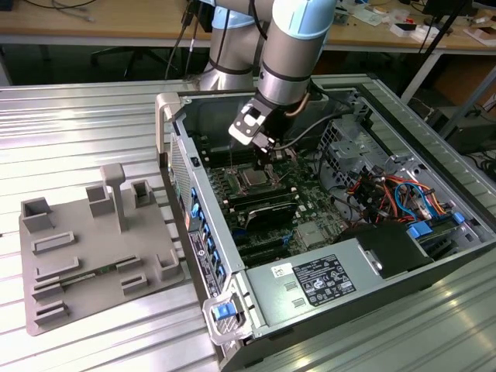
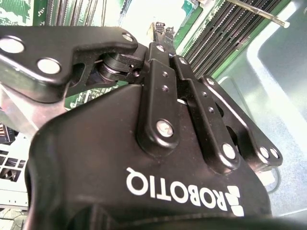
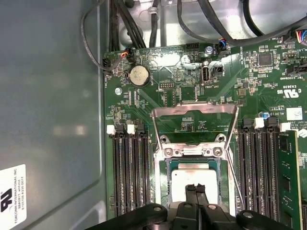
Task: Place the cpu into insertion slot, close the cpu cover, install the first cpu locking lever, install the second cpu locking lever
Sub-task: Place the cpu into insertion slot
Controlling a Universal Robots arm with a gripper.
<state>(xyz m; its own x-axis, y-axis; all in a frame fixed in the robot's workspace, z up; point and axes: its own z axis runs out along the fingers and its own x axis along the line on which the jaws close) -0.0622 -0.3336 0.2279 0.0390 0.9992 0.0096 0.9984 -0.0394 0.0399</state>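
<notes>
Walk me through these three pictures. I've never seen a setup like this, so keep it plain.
The exterior view shows a robot arm reaching into an open computer case on a metal table. A grey fixture tray lies beside the case.

Two cameras ride near the arm's wrist. The first wrist view looks down at the green motherboard: the cpu sits in the insertion slot, the cpu cover stands hinged open, and the gripper has its fingertips together above the chip.

The second wrist view is a close shot of the gripper's black linkages.

arm (image 1: 291, 46) reaching steeply down, hand (image 3: 195, 190) fingers pressed together
</notes>
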